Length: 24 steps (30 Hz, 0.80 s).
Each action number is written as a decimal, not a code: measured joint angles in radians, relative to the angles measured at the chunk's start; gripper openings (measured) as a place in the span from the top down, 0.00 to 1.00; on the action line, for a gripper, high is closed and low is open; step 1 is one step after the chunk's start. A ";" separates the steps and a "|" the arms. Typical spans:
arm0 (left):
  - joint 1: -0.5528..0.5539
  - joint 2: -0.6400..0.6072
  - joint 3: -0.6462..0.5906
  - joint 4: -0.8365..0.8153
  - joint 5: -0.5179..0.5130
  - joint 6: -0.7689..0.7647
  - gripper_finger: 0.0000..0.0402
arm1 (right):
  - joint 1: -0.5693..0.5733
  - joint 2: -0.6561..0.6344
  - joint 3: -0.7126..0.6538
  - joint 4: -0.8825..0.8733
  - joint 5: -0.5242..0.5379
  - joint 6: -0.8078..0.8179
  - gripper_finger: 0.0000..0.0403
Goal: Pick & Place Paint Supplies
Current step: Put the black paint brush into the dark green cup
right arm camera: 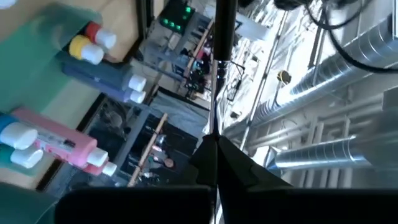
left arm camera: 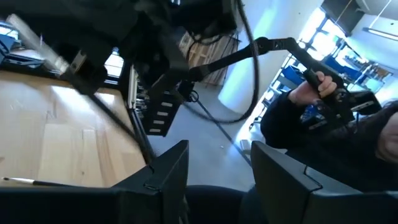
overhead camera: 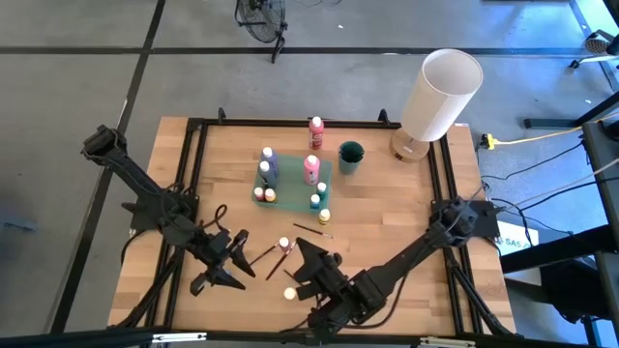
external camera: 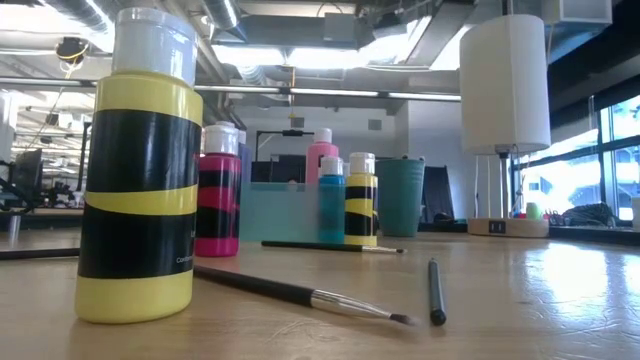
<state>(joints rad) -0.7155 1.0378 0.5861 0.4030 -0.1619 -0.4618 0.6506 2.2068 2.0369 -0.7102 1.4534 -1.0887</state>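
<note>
A teal tray (overhead camera: 293,182) holds several white-capped paint bottles (overhead camera: 311,169). A yellow bottle (external camera: 140,200) stands alone near the front edge, and a pink one (overhead camera: 316,130) stands at the far side. Thin dark brushes (external camera: 300,294) lie flat on the wood. My left gripper (left arm camera: 219,146) hovers open and empty over the table's near left part (overhead camera: 230,261). My right gripper (right arm camera: 216,140) hovers near the front middle (overhead camera: 308,256), shut on a thin dark brush (right arm camera: 216,74). My right gripper pinches the brush's thin end (right arm camera: 215,132) between the tips of its two shut fingers. The rest of the brush sticks out past the fingertips, clear of the table. Its other end runs out of the wrist view.
A green cup (overhead camera: 350,157) stands right of the tray. A big white cylinder (overhead camera: 440,95) stands at the far right corner. A black frame (overhead camera: 193,174) edges the table. A person's hand (left arm camera: 314,93) shows beyond the table's edge in the left wrist view.
</note>
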 joint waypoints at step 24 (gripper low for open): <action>0.145 0.000 -0.001 -0.068 -0.012 -0.168 0.58 | -0.056 0.014 -0.002 0.068 -0.017 -0.106 1.00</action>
<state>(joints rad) -0.5701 1.0378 0.5854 0.3355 -0.1739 -0.6300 0.5945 2.2204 2.0350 -0.6418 1.4361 -1.1942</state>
